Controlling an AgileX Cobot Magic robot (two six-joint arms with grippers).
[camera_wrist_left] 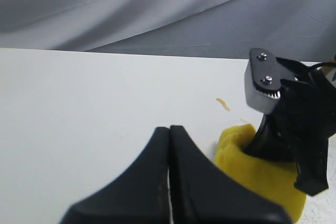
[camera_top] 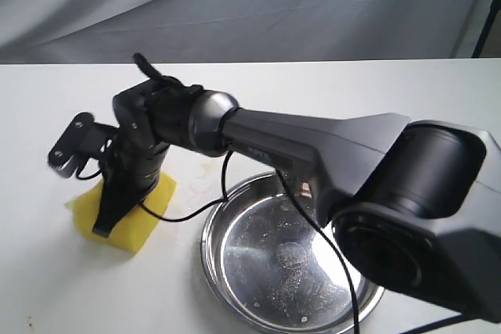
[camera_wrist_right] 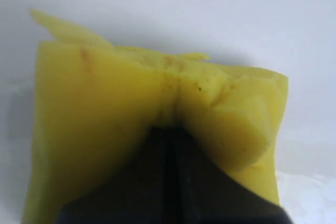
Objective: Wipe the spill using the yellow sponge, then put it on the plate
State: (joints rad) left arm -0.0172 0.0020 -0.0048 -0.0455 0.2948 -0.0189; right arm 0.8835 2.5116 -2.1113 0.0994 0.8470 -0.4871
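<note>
The yellow sponge lies on the white table, left of the plate. My right gripper reaches across from the right and is shut on the sponge, pinching a fold in its top face. In the right wrist view its dark fingers press together into the foam. The left gripper is shut on nothing, held well up and away from the sponge. A thin amber streak marks the table beyond the sponge. No star-shaped puddle of spill shows.
The right arm's bulky dark links cross above the steel plate, and a black cable hangs over it. A grey curtain backs the table. The wrist camera bracket sticks out left of the sponge.
</note>
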